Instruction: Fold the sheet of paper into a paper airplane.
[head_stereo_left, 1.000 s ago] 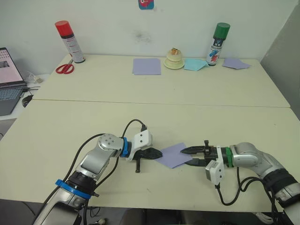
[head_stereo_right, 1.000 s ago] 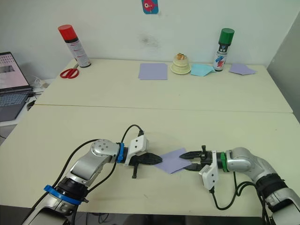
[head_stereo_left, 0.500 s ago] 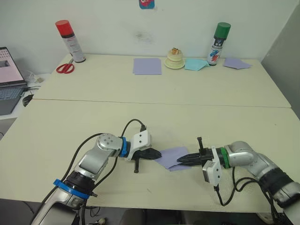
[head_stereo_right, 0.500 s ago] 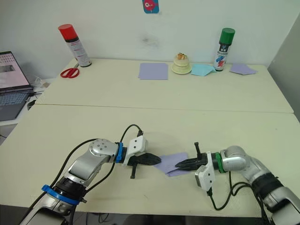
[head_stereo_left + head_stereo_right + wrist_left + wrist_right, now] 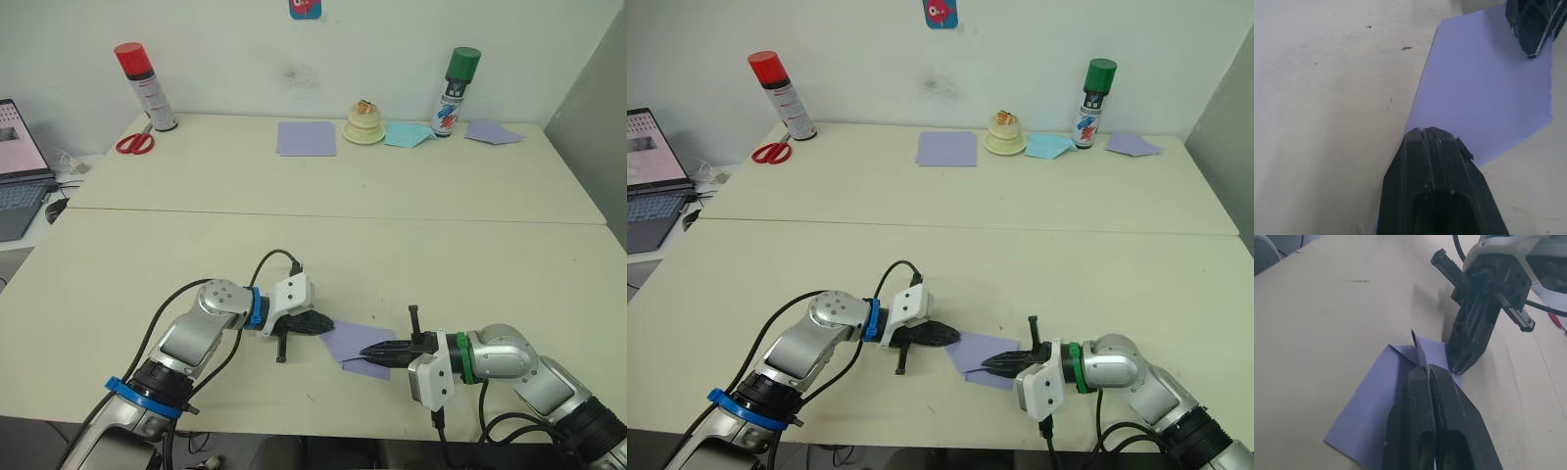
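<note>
The lavender sheet of paper [image 5: 355, 343] lies on the near table between my two grippers, with one part lifted and bent over. My left gripper [image 5: 328, 325] is shut and its tip [image 5: 1432, 133] rests on the sheet's [image 5: 1488, 93] left edge, pinning it to the table. My right gripper [image 5: 367, 351] reaches in from the right, shut on a raised flap [image 5: 1419, 348] of the sheet [image 5: 1376, 401]. The two grippers' tips are about a finger's length apart.
Along the far table stand a red spray can [image 5: 146, 86], scissors [image 5: 135, 143], a second lavender sheet [image 5: 306, 138], a small cream object [image 5: 364, 124], pale blue paper [image 5: 407, 134], a green spray can [image 5: 451, 92] and more lavender paper [image 5: 492, 132]. A laptop [image 5: 18, 166] sits at far left.
My right gripper shut on the sheet's right edge and carried it left and toward the table's front edge, bending the paper over. The left gripper stayed on the sheet's left edge.
</note>
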Available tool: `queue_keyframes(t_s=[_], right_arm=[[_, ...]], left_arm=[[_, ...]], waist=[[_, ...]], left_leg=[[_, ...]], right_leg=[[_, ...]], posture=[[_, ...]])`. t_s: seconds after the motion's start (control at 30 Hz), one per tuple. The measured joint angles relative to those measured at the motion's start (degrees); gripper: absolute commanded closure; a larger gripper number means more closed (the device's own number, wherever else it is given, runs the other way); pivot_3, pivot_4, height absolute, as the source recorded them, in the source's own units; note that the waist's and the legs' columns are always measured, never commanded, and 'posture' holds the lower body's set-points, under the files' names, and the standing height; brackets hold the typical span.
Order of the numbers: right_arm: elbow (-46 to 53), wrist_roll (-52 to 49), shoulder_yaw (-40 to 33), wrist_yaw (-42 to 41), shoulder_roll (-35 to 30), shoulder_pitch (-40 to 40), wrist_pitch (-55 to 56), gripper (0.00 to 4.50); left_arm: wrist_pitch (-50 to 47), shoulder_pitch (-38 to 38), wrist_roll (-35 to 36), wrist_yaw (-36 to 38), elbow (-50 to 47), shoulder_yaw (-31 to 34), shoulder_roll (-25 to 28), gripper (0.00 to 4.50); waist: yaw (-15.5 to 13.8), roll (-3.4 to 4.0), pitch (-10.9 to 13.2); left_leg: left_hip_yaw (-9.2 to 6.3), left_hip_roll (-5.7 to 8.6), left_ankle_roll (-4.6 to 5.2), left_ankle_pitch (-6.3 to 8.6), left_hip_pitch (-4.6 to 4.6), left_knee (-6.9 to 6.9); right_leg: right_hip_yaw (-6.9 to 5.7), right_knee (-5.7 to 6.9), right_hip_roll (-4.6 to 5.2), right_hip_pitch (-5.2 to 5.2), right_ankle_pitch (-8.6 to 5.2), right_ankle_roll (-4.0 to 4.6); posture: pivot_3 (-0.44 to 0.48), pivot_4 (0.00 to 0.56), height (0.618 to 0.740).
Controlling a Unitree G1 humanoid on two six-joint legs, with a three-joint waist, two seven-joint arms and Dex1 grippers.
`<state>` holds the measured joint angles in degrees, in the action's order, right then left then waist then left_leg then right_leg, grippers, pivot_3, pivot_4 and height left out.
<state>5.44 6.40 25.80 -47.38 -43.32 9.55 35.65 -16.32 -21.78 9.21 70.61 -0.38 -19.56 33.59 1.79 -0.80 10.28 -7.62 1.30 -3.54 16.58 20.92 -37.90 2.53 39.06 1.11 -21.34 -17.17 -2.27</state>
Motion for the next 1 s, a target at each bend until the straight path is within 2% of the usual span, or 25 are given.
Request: queue_keyframes(t_s=[0.27,0.6,0.77,1.0], right_arm=[[-2.4,0.4,0.0,-1.6,0.0,1.5,2.1,4.48],[-8.2,-0.1,0.0,-4.4,-0.2,5.2,8.1,4.48],[-9.3,-0.5,0.0,-4.9,-0.2,5.1,8.2,2.86],[-17.0,5.5,-0.5,0.1,0.1,7.0,20.3,2.86]], left_arm=[[4.1,-1.6,-0.6,0.2,4.8,-0.5,-2.6,4.5],[4.8,-1.7,-1.0,-0.1,5.3,-0.6,-3.0,4.5],[5.4,-1.5,-1.2,-0.2,5.2,-0.7,-3.0,4.5],[5.6,-1.4,-1.3,-0.2,5.2,-0.7,-3.0,4.5]], waist=[[0.0,0.0,0.0],[0.0,0.0,0.0],[0.0,0.0,0.0],[0.1,0.0,0.0]], left_leg=[[0.03,0.02,0.0,0.0,-0.01,-0.02],[0.01,0.02,0.0,0.0,-0.01,-0.02],[-0.01,0.02,0.0,0.0,-0.02,-0.02],[0.06,0.03,0.0,0.0,-0.04,-0.02]], right_leg=[[-0.01,-0.01,0.01,0.03,0.0,0.0],[-0.02,-0.01,0.01,0.04,0.0,0.0],[-0.01,-0.01,0.01,0.05,0.0,0.0],[0.0,-0.01,0.01,0.06,0.0,0.0]], posture=[[0.0,0.15,0.74],[0.0,0.15,0.74],[0.0,0.15,0.74],[0.0,0.15,0.74]])
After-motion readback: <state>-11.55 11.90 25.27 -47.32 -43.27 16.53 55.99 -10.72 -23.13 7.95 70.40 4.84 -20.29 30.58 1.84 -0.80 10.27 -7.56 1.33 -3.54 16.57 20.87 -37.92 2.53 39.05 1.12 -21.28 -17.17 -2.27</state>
